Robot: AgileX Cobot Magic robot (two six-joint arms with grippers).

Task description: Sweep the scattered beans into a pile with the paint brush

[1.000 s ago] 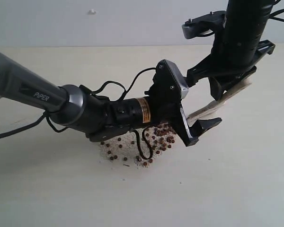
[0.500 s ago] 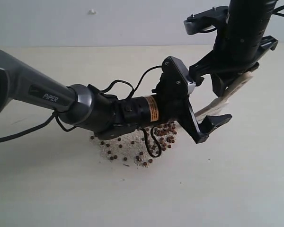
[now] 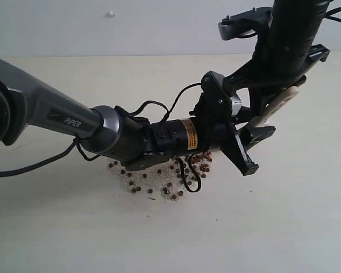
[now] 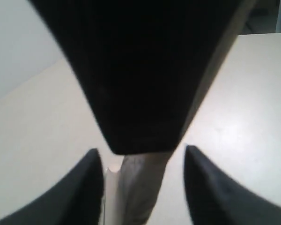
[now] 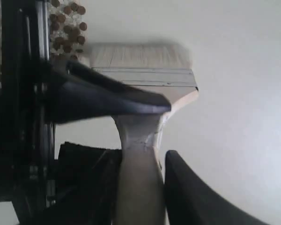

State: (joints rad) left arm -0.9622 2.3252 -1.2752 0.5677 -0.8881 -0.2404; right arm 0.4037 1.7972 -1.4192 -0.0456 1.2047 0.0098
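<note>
The paint brush (image 5: 145, 77) looks light and rigid along its wooden handle and metal ferrule, and soft only in the whitish bristles (image 5: 136, 56), which should bend easily against the table (image 3: 74, 239). The bare wood probably gives a fair grip, and the handle above the ferrule seems the sensible place to hold it. That is where the right gripper (image 5: 140, 164) has it, both fingers clamped on the handle, with the brush tilted down towards the table beside the beans (image 3: 159, 176). The beans are small, hard and likely to roll; they lie in a loose patch with whitish crumbs under the left arm, not yet a tight pile. The left gripper (image 3: 253, 149) reaches across with its fingers (image 4: 91, 187) well apart, straddling the brush handle (image 4: 140, 187). One finger crosses in front of the ferrule in the right wrist view, but I cannot tell whether it touches.
</note>
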